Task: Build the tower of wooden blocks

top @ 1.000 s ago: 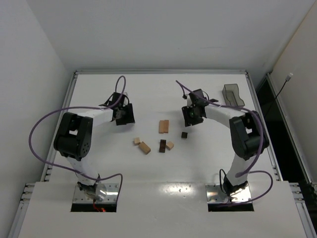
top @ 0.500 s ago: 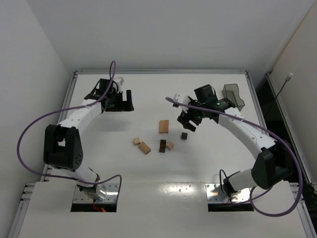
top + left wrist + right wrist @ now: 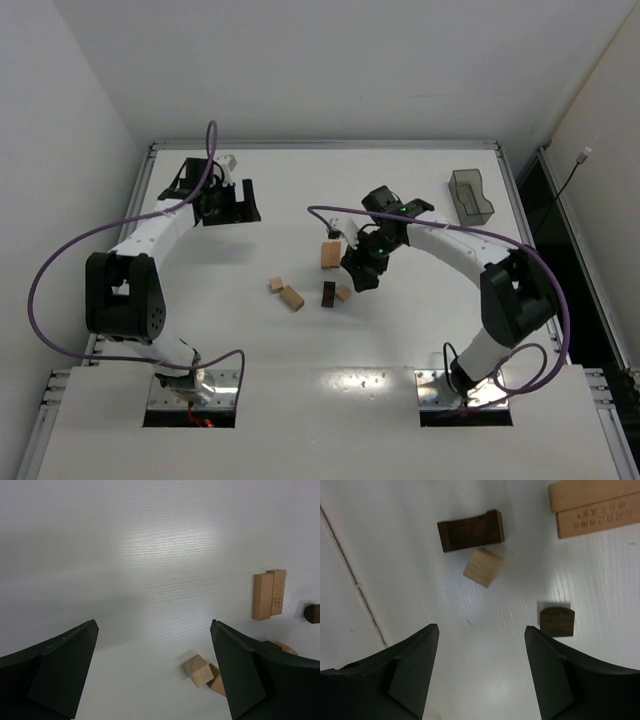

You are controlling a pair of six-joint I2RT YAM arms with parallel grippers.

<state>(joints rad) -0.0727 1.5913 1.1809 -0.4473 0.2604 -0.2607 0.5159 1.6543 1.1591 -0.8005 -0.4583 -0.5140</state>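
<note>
The wood blocks lie loose and flat on the white table [image 3: 300, 180]; no tower shows in any view. A tan oblong pair [image 3: 330, 255] [image 3: 595, 500] [image 3: 269, 594] lies mid-table. Nearer are a dark oblong [image 3: 328, 294] [image 3: 471, 530], a tan cube [image 3: 343, 293] [image 3: 483, 567], a small tan cube [image 3: 277, 285] [image 3: 198, 670] and a tan block [image 3: 292, 298]. A small dark block [image 3: 557, 621] sits just ahead of the right fingertip of my right gripper [image 3: 362, 272] [image 3: 481, 630], which hovers open and empty. My left gripper [image 3: 228, 208] [image 3: 152, 630] is open and empty over bare table at the far left.
A translucent grey bin [image 3: 470, 195] stands at the back right of the table. Raised metal rails [image 3: 145, 200] edge the table on the left, back and right. Purple cables loop from both arms.
Both grippers have opened. The right arm swung from the back right down over the blocks at centre. The left arm stretched toward the table's far left.
</note>
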